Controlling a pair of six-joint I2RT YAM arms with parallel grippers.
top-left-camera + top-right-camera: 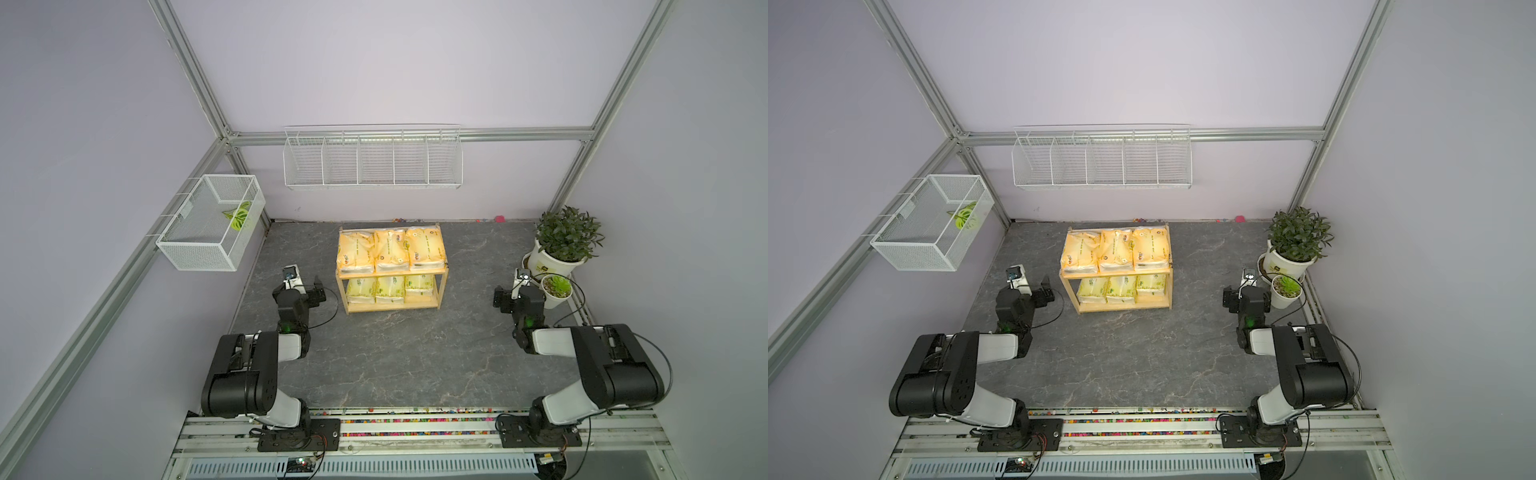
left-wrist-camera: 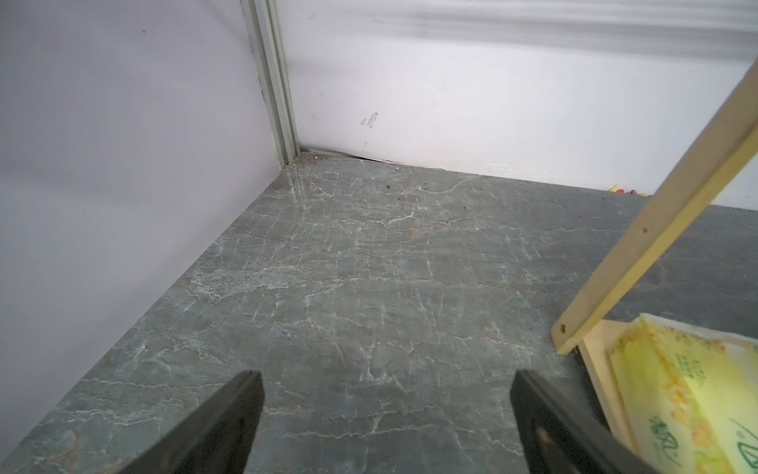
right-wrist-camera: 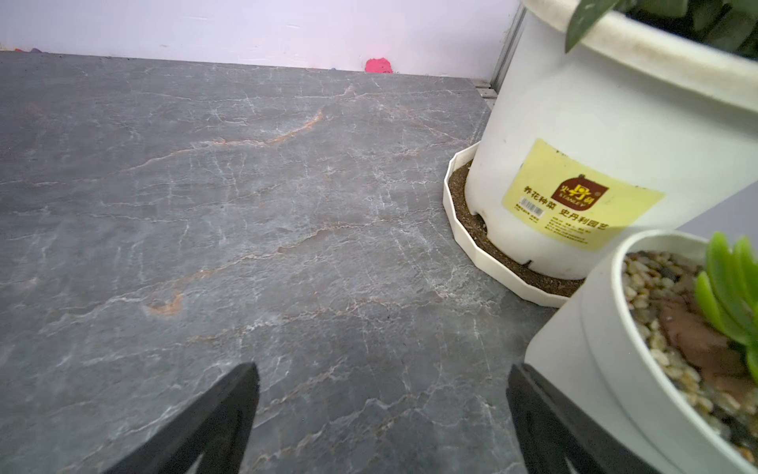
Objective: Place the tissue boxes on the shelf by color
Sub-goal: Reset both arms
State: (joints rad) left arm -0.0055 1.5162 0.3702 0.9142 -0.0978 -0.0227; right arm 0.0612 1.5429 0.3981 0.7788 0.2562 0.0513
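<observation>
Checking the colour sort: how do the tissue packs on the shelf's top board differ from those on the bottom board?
The top-board packs are orange-yellow; the bottom-board packs are pale yellow-green with green print. The top-board packs show fully; the bottom-board packs are partly hidden beneath them. Both are rows of three, side by side on the wooden shelf.

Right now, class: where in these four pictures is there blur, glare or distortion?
In both top views, wide-angle splay of the frame posts and washed-out orange tissue boxes; left wrist view, green tissue box soft; right wrist view, small pot blurred.
</observation>
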